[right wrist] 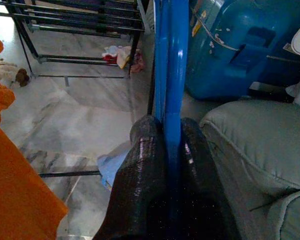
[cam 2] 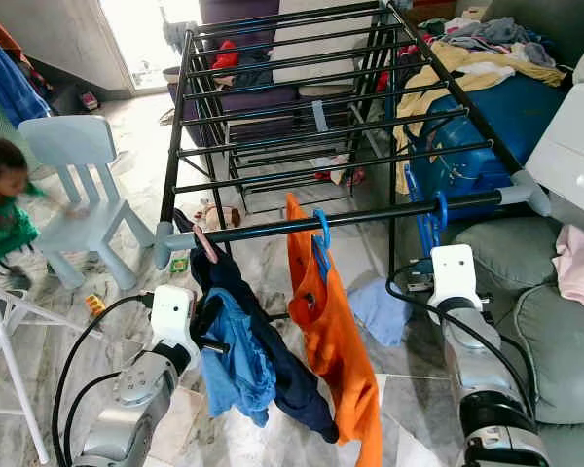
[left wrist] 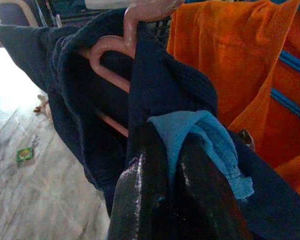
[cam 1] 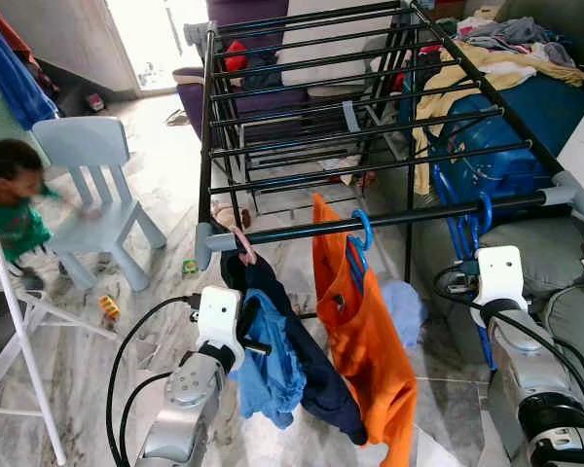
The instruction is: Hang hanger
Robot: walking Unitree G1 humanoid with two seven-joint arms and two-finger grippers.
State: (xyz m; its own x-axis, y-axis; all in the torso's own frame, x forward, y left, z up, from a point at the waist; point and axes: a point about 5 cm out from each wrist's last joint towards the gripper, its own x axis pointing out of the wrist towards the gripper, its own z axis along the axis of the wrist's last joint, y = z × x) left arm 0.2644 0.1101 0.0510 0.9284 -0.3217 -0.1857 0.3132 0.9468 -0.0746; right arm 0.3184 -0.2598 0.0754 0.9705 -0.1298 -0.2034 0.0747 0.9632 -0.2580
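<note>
Matt black metal rack (cam 1: 302, 125); glossy blue plastic hanger (right wrist: 171, 60); orange cloth shirt (cam 1: 365, 331); polished marble floor (cam 1: 165, 185).

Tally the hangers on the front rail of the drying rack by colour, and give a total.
Pink hanger, carrying the dark navy garment: 1
Blue hangers: 2, one carrying the orange shirt, hook at, and one bare hanger pinched by the right gripper, hook at
Total: 3 on the rail
</note>
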